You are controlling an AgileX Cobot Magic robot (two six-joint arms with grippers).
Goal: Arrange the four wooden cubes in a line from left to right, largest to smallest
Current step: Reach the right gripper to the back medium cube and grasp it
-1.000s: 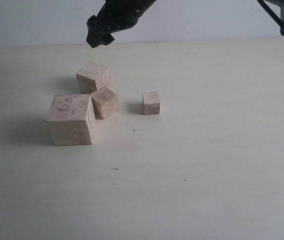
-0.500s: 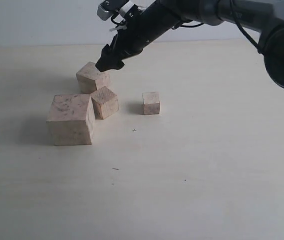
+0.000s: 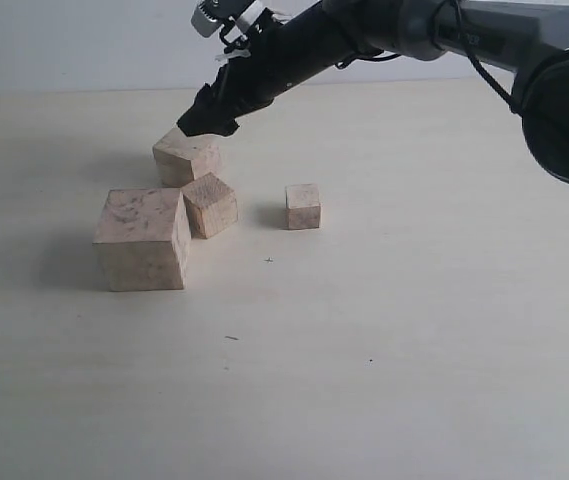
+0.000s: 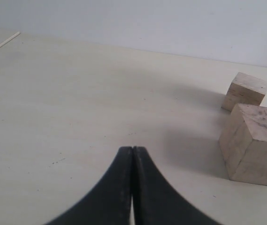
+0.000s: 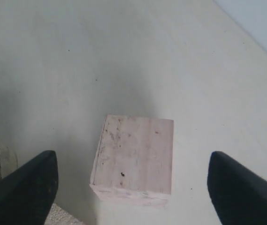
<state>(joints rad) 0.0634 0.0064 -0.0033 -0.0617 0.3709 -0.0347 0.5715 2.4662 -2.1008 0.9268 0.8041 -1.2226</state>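
Four wooden cubes sit left of centre on the table. The largest cube (image 3: 142, 240) is in front, and the third-size cube (image 3: 210, 205) leans against its right side. Behind them stands the second-largest cube (image 3: 186, 155); the smallest cube (image 3: 303, 206) is apart to the right. My right gripper (image 3: 207, 118) reaches across and hovers open just above the second-largest cube (image 5: 135, 157), one finger on either side of it without touching. My left gripper (image 4: 132, 150) is shut on nothing, well above the table to the left of the largest cube (image 4: 255, 143).
The pale table (image 3: 414, 330) stretches bare to the right and front of the cubes. The right arm's dark links (image 3: 414, 25) cross the top of the exterior view. A pale wall runs behind the table.
The right arm has swung down from above the table's back edge to just over the second-largest cube. The cubes have not moved.
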